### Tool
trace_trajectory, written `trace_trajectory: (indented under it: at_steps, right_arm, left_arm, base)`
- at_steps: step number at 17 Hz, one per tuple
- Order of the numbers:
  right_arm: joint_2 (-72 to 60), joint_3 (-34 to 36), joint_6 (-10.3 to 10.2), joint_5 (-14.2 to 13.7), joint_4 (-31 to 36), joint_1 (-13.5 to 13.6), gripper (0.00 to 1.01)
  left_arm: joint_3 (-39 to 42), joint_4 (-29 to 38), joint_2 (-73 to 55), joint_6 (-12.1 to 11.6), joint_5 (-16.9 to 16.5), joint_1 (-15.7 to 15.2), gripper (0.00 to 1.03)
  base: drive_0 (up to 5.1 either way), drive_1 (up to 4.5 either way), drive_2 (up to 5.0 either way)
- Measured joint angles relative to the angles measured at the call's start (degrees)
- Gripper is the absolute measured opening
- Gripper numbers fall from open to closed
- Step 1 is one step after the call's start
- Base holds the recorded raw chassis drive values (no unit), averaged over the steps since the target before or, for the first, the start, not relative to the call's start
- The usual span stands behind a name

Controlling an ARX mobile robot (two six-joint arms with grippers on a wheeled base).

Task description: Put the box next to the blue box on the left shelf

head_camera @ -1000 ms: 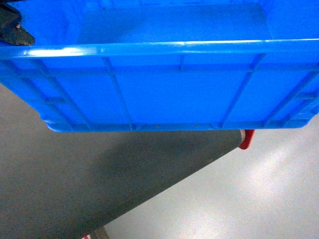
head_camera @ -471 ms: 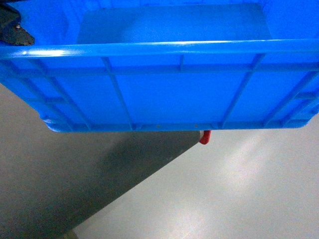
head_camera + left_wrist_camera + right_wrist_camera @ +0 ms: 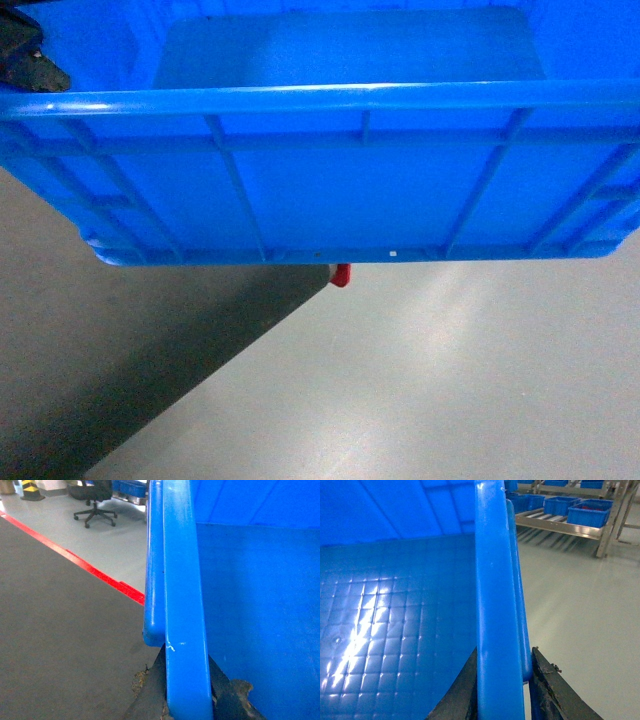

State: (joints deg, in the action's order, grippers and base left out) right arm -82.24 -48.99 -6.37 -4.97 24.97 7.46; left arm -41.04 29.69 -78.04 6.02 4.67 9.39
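The box (image 3: 340,190), a large bright-blue ribbed crate with nothing inside, fills the upper half of the head view and hangs above the floor. My left gripper (image 3: 185,652) is shut on its left rim (image 3: 182,605), one dark finger on each side. My right gripper (image 3: 505,648) is shut on the right rim (image 3: 495,605) in the same way. Far off in the right wrist view, a metal-railed roller rack (image 3: 555,524) carries small blue boxes (image 3: 590,512). I cannot tell whether it is the left shelf.
Under the crate a dark grey mat (image 3: 120,370) meets light grey floor (image 3: 450,380), with a red strip (image 3: 341,274) at the boundary. The left wrist view shows that red line (image 3: 90,570), an office chair (image 3: 95,507) and a yellow-black post (image 3: 30,487) far back.
The crate holds its place in the head view while the floor beneath slides left. The red strip and the mat's edge have moved from the right to near the middle.
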Motion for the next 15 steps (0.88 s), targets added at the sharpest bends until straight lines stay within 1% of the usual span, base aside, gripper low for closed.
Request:
trace_trajectory:
  at_steps: [15]
  right_arm:
    - [0.0, 0.0, 0.02, -0.02, -0.02, 0.0, 0.2]
  left_arm:
    - [0.0, -0.02, 0.0, -0.02, -0.02, 0.0, 0.08]
  base:
    - [-1.6, -1.6, -1.6]
